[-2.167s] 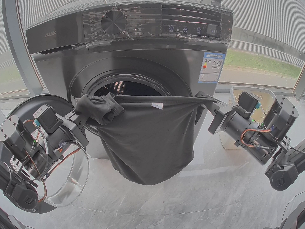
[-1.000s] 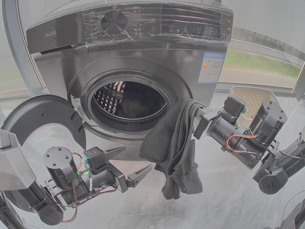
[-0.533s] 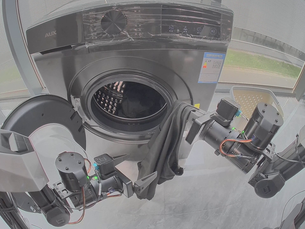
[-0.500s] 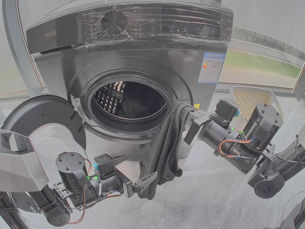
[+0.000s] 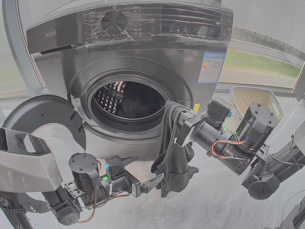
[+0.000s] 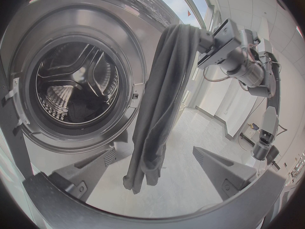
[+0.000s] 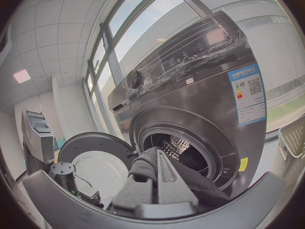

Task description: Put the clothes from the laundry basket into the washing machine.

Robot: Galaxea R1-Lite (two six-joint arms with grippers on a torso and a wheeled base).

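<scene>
Garment [image 5: 173, 156] in right tool [image 5: 181, 114], just beside left tool [image 5: 149, 168]

On left arm [image 5: 95, 183] and right arm [image 5: 219, 137] we note black cylindrical motors, orange cables, green lights; left of the washing machine [image 5: 133, 54], a grey angular shell [image 5: 28, 166].

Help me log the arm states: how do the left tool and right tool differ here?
The left tool is open; the right tool is shut on the dark garment. The left tool sits low, by the garment's hanging end; the right tool is higher, beside the drum opening. Both are in front of the washing machine, one on each side of the garment.
</scene>
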